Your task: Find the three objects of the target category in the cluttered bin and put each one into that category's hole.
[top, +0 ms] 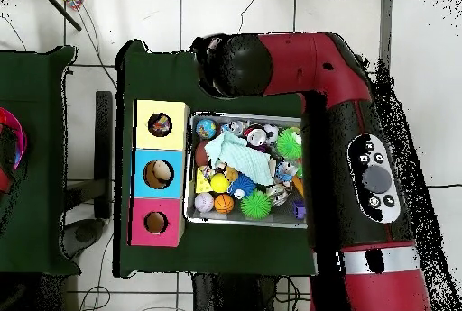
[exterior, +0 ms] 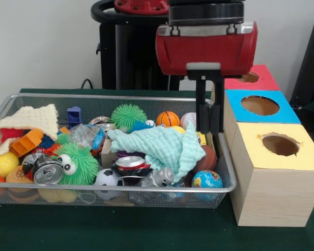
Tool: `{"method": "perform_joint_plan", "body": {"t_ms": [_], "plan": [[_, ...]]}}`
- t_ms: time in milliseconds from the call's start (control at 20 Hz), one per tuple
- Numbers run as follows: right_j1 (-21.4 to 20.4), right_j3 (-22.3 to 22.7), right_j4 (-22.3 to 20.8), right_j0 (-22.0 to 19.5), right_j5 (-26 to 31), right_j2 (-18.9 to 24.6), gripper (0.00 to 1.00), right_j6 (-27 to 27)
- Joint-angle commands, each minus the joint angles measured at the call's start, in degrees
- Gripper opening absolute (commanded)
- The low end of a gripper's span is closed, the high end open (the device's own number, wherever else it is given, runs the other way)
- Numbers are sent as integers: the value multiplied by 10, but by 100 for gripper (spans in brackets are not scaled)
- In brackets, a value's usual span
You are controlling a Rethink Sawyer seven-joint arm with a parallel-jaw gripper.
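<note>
The wire mesh bin (exterior: pixel 146 190) is heaped with toys; in the overhead view its rim (top: pixel 245 222) shows beside the boxes. A crumpled clear, silver and blue wrapper (exterior: pixel 87 135) lies at the middle left, by the green spiky ball. Another crumpled silvery wrapper (exterior: pixel 158 178) lies at the front. My gripper (exterior: pixel 209 129) hangs in front of the bin's right end, next to the boxes, shut and empty. A yellow scrap (exterior: pixel 201 138) shows just behind it. The yellow-topped box's hole (exterior: pixel 280 145) is at the front right; in the overhead view that hole (top: pixel 160 125) shows something coloured inside.
A mint cloth (exterior: pixel 162 146) covers the bin's middle and a cream knitted cloth (exterior: pixel 34 119) its left. Cans, balls and spiky toys fill the rest. The blue-topped box (exterior: pixel 260 105) and the red-topped box (exterior: pixel 254 77) stand behind the yellow one. My arm (top: pixel 352 136) spans the bin's side.
</note>
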Motion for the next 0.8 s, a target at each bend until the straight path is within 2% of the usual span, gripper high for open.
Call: {"method": "perform_joint_plan", "body": {"t_ms": [50, 100, 200, 250, 500, 800], "plan": [[32, 56, -54, -2, -39, -5, 0, -107], [36, 57, -51, -6, -47, -3, 0, -98], [44, 53, -48, -16, -46, 12, 0, -119], [47, 52, -43, -21, -46, 17, 100, -125], [32, 46, -46, 1, 0, -6, 100, -105], [-1, 90, -47, 8, 20, -36, 100, -74]]}}
